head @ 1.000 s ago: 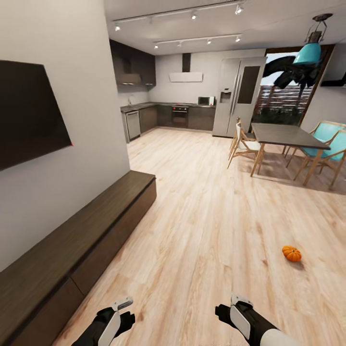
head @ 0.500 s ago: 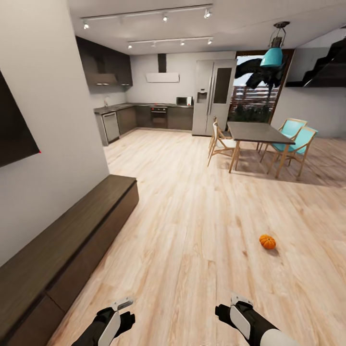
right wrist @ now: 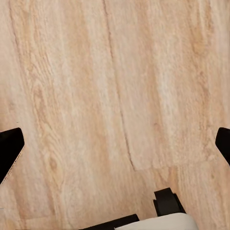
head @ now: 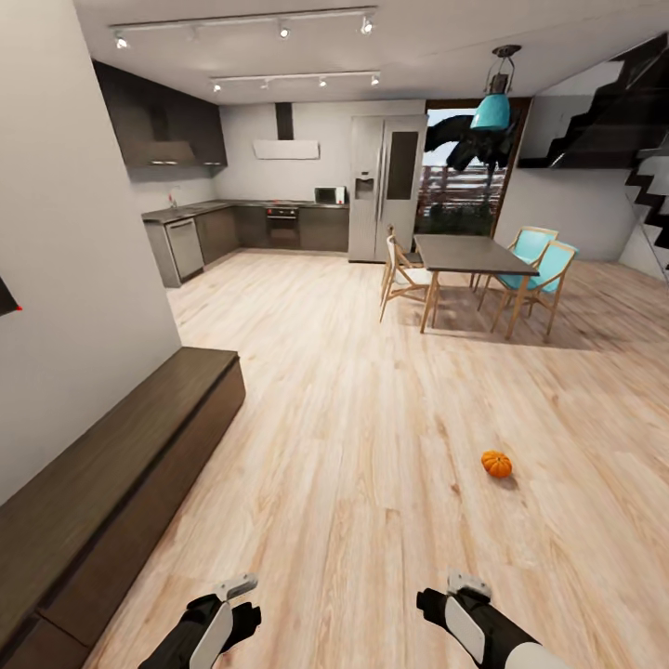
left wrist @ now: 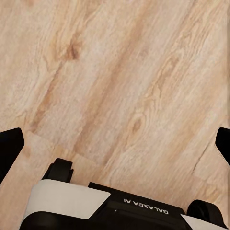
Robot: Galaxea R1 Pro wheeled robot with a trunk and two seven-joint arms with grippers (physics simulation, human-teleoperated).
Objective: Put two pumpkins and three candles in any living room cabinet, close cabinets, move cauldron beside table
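One small orange pumpkin (head: 496, 464) lies on the wooden floor, ahead of me and to the right, well beyond both arms. The long low dark-brown cabinet (head: 111, 465) runs along the left wall with its fronts shut. My left gripper (head: 219, 621) and right gripper (head: 453, 609) hang low at the near edge of the head view, both over bare floor. In the left wrist view the left gripper (left wrist: 115, 148) is open with nothing between its black fingertips (left wrist: 9, 153). In the right wrist view the right gripper (right wrist: 115, 146) is likewise open and holds nothing.
A dark dining table (head: 465, 253) with wooden and teal chairs (head: 539, 269) stands at the back right. Behind it are a fridge (head: 383, 186) and grey kitchen units (head: 186, 243). A black staircase (head: 641, 121) rises at far right. Open floor lies between me and the pumpkin.
The whole head view has shifted left, so the camera has turned right; the wall screen has nearly left the picture and the staircase has come in. Both arms hold the same pose.
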